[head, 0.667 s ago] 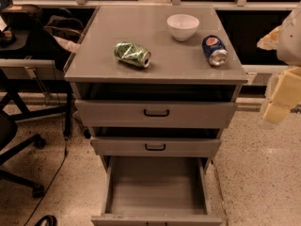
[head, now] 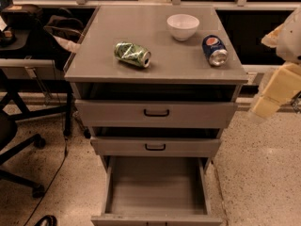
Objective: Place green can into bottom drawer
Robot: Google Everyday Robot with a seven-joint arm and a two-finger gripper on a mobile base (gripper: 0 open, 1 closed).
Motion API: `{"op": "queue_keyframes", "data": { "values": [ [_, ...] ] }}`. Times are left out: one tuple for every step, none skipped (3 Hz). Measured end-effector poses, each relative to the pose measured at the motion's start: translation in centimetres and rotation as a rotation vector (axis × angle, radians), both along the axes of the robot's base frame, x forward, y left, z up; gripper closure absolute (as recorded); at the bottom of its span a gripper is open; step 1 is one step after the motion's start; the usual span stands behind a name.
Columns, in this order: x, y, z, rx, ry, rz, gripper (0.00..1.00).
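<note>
Gripper (head: pixel 270 100), at right edge, openness I cannot tell, should straddle the green can (head: pixel 132 54) across its sides.

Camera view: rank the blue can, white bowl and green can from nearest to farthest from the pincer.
The pincer hangs at the right edge, beside the cabinet.
1. blue can: right side of the cabinet top, lying down.
2. white bowl: back, right of centre.
3. green can: left side, lying down.
</note>
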State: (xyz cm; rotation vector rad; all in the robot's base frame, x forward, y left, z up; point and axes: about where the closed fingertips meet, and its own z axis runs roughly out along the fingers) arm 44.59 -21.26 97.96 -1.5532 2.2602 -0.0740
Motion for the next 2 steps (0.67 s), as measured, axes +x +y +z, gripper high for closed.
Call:
{"op": "queue_keyframes", "data": {
  "values": [
    [0.7,0.3,0.4,0.058,-0.031,-0.054,0.0],
    [2.0,1.1,0.9,0.138,-0.049,-0.025,0.0]
  ]
}}
